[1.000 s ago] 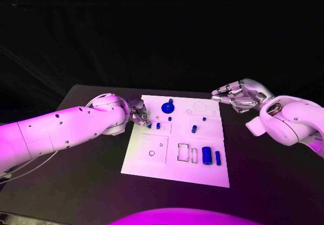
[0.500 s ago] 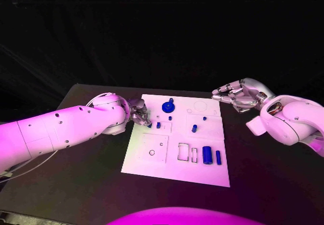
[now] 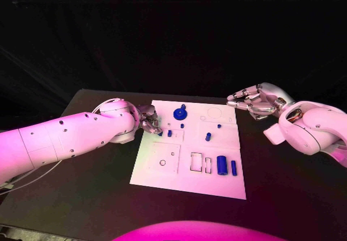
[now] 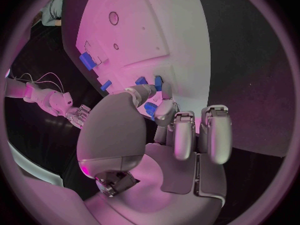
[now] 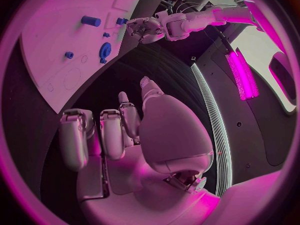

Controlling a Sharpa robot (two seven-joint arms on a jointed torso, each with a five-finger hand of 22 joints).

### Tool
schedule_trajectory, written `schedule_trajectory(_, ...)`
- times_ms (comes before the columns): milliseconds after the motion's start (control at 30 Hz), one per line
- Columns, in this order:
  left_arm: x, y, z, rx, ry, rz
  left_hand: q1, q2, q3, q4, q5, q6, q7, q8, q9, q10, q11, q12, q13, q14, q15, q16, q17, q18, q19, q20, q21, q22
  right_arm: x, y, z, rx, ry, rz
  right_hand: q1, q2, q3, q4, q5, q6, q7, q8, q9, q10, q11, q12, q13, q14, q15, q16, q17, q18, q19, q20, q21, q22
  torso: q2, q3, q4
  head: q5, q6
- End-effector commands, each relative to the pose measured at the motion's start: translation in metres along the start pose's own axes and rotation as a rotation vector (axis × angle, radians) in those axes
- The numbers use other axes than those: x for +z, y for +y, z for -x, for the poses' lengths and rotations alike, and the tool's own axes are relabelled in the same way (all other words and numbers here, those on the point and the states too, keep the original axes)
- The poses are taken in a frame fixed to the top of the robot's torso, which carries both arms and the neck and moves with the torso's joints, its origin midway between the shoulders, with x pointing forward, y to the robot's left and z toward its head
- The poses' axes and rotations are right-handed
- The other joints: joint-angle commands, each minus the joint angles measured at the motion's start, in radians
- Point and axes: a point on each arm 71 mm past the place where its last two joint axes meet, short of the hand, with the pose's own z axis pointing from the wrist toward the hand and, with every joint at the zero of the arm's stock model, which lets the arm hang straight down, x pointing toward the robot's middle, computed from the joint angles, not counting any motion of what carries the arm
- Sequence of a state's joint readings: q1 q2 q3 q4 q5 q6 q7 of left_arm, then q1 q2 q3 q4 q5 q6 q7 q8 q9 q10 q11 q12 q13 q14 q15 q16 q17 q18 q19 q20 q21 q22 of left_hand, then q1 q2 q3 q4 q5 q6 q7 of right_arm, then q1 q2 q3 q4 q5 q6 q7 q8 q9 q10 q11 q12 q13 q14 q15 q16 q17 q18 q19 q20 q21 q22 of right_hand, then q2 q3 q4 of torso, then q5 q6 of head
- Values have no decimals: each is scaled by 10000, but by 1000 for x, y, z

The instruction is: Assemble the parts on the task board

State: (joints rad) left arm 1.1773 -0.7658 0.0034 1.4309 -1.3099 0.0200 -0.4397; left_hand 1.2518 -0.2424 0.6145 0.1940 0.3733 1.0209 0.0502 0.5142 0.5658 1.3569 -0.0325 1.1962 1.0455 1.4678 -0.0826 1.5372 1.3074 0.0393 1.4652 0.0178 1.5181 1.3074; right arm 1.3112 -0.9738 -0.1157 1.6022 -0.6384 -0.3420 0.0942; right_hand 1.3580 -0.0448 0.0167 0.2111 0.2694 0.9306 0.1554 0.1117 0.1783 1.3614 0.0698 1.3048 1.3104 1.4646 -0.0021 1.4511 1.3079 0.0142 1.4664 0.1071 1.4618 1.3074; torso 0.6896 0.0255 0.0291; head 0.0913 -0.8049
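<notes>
The white task board [image 3: 189, 173] lies in the middle of the black table. My left hand [image 3: 150, 122] hovers at the board's left edge, and its thumb and a finger pinch a small blue part [image 4: 150, 108]. Two more small blue pegs [image 4: 158, 81] stand on the board just beyond its fingertips. A blue gear [image 3: 179, 115] sits near the far edge, and a thick blue cylinder [image 3: 221, 165] lies at the near right. My right hand [image 3: 253, 104] hangs beyond the board's far right corner with its fingers curled in on nothing.
Small blue pegs [image 3: 207, 137] stand in the board's middle, and a thin blue bar [image 3: 233, 168] lies beside the cylinder. Outlined recesses [image 3: 196, 162] mark the near half. A white cable [image 3: 29, 181] trails over the table's left side.
</notes>
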Motion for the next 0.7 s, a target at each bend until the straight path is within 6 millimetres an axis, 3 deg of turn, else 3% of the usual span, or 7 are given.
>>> schedule_trajectory(33, 1, -5, -8, 303, 630, -137, 24, -36, 1608, -1660, 63, 160, -54, -39, 16, 78, -7, 35, 48, 903, -84, 49, 2200, -198, 644, -49, 61, 1911, 0, 1, -1, -1, -1, 140, -60, 52, -23, 16, 38, 41, -4, -46, -7, 72, -11, 49, 290, 641, -60, -8, 981, 141, 467, -99, 5, 1845, -8, 6, -7, -20, -13)
schedule_trajectory(500, 4, -4, -9, 413, 808, 403, -286, -27, 1160, -1482, -17, 259, -167, -76, 84, 281, -88, 126, 240, 906, -138, 52, 2207, -221, 694, -66, 113, 1998, -1, 1, 0, 10, -93, 173, -64, 62, -26, 12, 55, 44, -5, -47, -7, 75, -12, 51, 290, 644, -61, -7, 986, 138, 473, -100, 12, 1851, -5, 16, 2, -29, -39)
schedule_trajectory(700, 7, -5, -8, 277, 619, 543, -386, 40, 885, -1380, -89, 256, -225, -101, 122, 321, -127, 115, 263, 906, -171, 51, 2207, -227, 709, -92, 128, 2023, -1, 2, 0, 10, -100, 182, -64, 62, -26, 12, 55, 44, -5, -47, -7, 75, -12, 51, 290, 644, -61, -7, 986, 138, 473, -100, 12, 1851, 4, 4, 5, -53, -19)
